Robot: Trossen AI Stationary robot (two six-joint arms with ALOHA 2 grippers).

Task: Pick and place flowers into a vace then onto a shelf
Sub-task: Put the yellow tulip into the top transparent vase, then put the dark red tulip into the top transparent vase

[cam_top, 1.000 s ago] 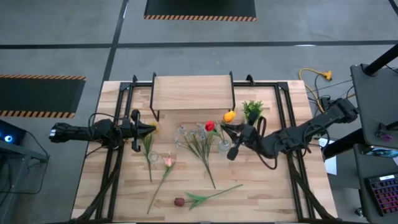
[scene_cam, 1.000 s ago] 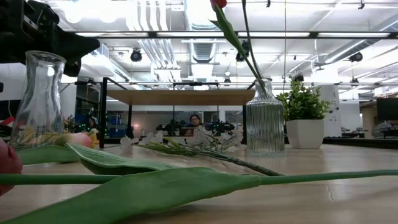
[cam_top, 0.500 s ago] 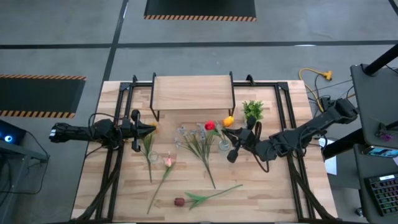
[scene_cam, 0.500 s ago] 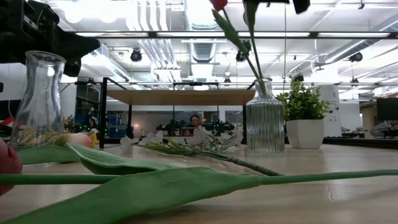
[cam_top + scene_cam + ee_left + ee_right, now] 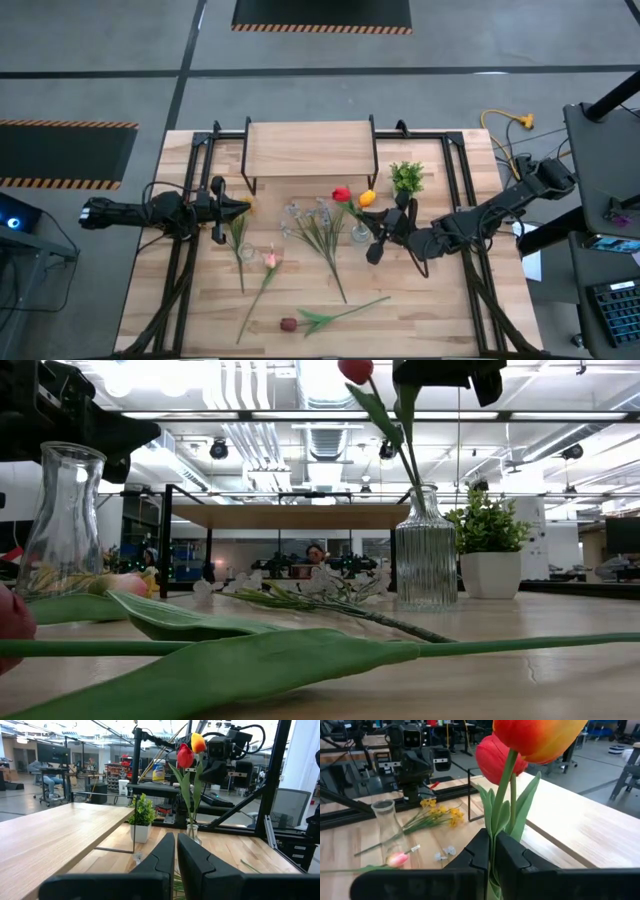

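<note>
A ribbed glass vase (image 5: 358, 235) (image 5: 425, 550) stands at the table's middle, a red tulip (image 5: 342, 195) (image 5: 497, 755) rising from its neck. My right gripper (image 5: 372, 225) (image 5: 491, 851) is above the vase, shut on an orange tulip (image 5: 368, 197) (image 5: 540, 735). My left gripper (image 5: 245, 205) (image 5: 176, 851) is shut at the table's left with nothing between its fingers. The other flowers lie flat on the table: white sprays (image 5: 320, 230), yellow blossoms (image 5: 240, 225), a pink one (image 5: 271, 260) and a maroon one (image 5: 290, 324). The shelf (image 5: 310, 150) stands at the far edge. My right gripper pinches the orange tulip's green stem (image 5: 495, 825), some way below the head, between its two fingers. The fingers come nearly level from the table's right and lie across the stem. The tulip stands upright, and its lower stem (image 5: 412, 465) runs down into the vase's neck beside the red tulip's stem.
A second, smooth glass vase (image 5: 246, 253) (image 5: 62, 520) stands near the pink flower at the left. A small potted plant (image 5: 405, 178) (image 5: 488, 550) sits just right of the ribbed vase. Black frame rails run along both sides of the table.
My right gripper has come down toward the ribbed vase with the orange tulip, still shut on its stem, and now shows at the top of the low view. The orange head has sunk closer to the red tulip, whose head has shifted a little.
</note>
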